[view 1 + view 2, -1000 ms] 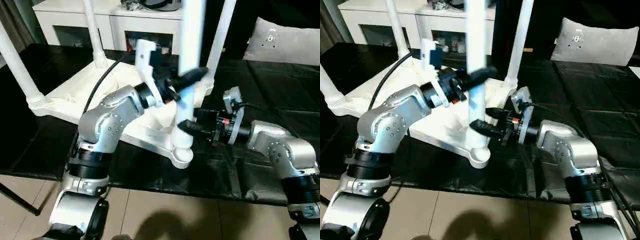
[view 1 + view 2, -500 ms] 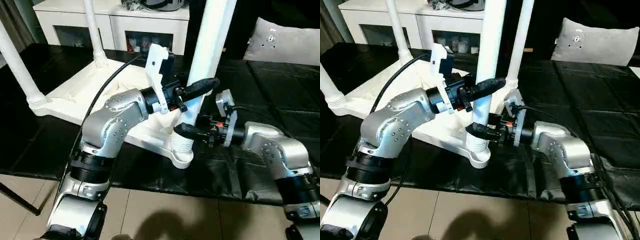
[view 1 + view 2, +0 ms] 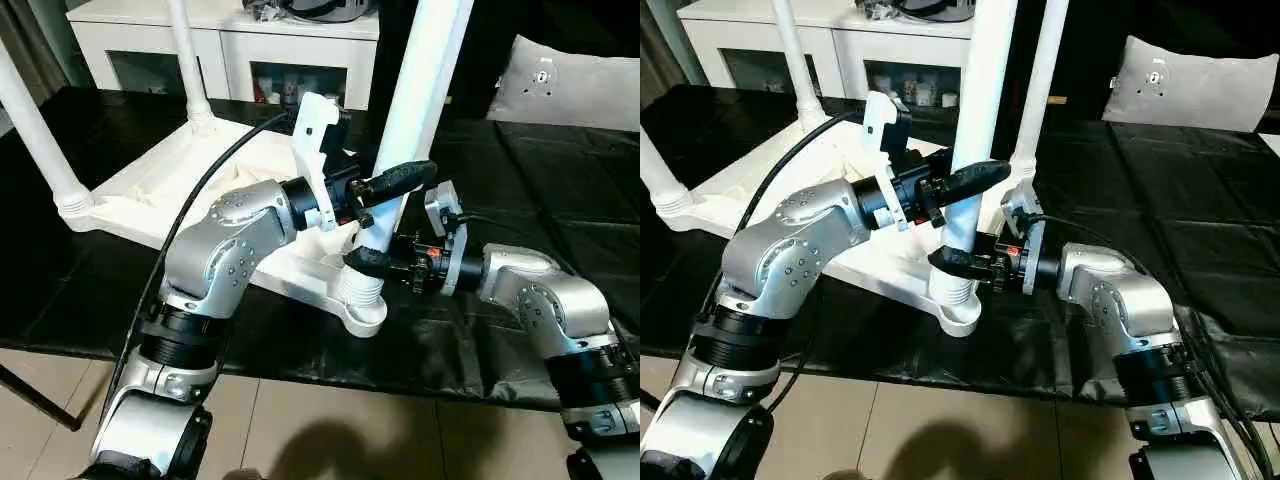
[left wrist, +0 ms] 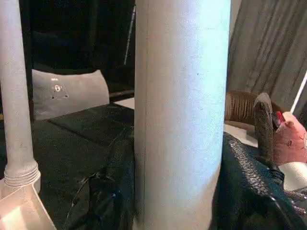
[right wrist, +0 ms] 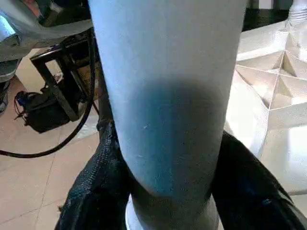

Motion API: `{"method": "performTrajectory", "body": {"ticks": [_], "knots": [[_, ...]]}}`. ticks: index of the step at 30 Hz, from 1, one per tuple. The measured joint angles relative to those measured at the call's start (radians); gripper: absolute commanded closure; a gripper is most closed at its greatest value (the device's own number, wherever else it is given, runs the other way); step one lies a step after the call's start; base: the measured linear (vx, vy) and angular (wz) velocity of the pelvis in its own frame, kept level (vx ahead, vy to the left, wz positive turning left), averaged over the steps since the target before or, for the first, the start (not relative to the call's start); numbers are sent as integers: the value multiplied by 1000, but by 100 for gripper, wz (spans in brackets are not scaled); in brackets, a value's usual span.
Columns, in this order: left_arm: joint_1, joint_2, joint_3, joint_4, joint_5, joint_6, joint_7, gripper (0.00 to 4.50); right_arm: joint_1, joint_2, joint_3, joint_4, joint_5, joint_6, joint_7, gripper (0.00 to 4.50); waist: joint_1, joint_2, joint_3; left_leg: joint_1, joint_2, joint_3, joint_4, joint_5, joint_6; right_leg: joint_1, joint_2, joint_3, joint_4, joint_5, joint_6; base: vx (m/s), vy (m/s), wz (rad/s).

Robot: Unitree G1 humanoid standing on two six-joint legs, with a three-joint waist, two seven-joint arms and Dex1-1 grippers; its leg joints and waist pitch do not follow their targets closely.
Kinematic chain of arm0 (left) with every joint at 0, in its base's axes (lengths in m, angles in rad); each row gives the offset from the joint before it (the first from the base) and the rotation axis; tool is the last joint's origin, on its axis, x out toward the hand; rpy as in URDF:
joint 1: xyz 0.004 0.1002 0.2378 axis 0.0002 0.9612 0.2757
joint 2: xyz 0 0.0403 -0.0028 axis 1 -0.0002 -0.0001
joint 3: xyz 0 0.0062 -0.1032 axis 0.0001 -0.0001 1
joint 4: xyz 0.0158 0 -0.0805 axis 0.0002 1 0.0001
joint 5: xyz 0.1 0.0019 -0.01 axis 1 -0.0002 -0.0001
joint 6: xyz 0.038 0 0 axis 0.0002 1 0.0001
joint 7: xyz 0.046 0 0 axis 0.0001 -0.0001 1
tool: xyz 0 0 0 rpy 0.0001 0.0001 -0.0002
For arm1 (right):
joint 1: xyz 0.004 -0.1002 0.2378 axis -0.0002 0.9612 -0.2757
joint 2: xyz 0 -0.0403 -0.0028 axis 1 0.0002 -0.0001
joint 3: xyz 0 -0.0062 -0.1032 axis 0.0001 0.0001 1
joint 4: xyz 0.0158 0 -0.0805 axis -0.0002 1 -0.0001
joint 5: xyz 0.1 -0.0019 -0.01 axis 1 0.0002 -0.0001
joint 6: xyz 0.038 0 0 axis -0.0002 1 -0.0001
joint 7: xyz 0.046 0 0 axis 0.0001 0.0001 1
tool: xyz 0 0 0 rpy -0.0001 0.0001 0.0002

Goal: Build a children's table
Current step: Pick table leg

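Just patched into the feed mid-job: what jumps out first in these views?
The near leg leans a little in the corner socket of the upside-down tabletop on the black mat. Both pincers clasp it: the left pincer higher up, the right pincer just above the socket. Three more legs already stand in the other corners, with a white cabinet behind.

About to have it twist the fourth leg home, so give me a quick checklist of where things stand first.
1. Left tool shut on the leg: ok, one finger either side in its wrist view.
2. Right tool around the leg lower down: ok.
3. Leg's ribbed end in the near corner socket: ok.
4. Leg fully seated: cannot tell.
5. Leg upright: not ok, leans a little.
6. Other three legs standing in the tabletop: ok.
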Motion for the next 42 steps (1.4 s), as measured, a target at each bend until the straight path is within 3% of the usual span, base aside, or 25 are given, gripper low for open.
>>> {"method": "performTrajectory", "body": {"ticks": [3,6,12,14,22,29,37,42], "knots": [[0,5,0,-1,1,1,0,270,0,2,0,0,-4,-2,0,257,0,0,0,0,0,0,0,0,0,0,0,0,0,0,0,0,0,0],[0,4,0,-9,-2,25,0,200,0,17,1,10,-28,-25,-11,257,-1,0,0,0,0,0,0,0,0,0,0,0,1,0,0,0,0,0],[13,-16,3,-22,-27,59,0,161,-1,47,20,32,-63,-76,-50,258,0,0,0,0,0,0,0,0,0,0,0,0,1,0,0,0,0,0],[18,-25,4,-30,-39,59,0,130,-4,53,20,32,-64,-78,-55,258,0,0,0,0,0,0,0,0,0,0,0,0,1,0,0,0,0,0],[48,-76,77,-85,-117,94,14,115,-9,82,6,59,-80,-98,-111,258,-2,0,0,0,0,1,1,0,-1,0,0,0,2,0,0,0,0,0],[44,-66,81,-84,-120,64,10,115,-7,112,-33,60,-81,-100,-210,259,-3,0,0,1,0,0,1,0,-1,0,0,0,2,0,0,0,0,0],[50,147,20,-14,-17,31,-150,115,43,48,-113,65,-86,-88,-254,261,-8,0,0,2,0,0,0,1,-2,0,0,1,3,0,0,0,0,0],[51,275,-75,49,94,-75,-286,115,53,44,-145,49,-87,-91,-313,261,-6,0,0,3,0,0,-1,1,-3,0,0,1,3,0,0,0,0,0]]}}
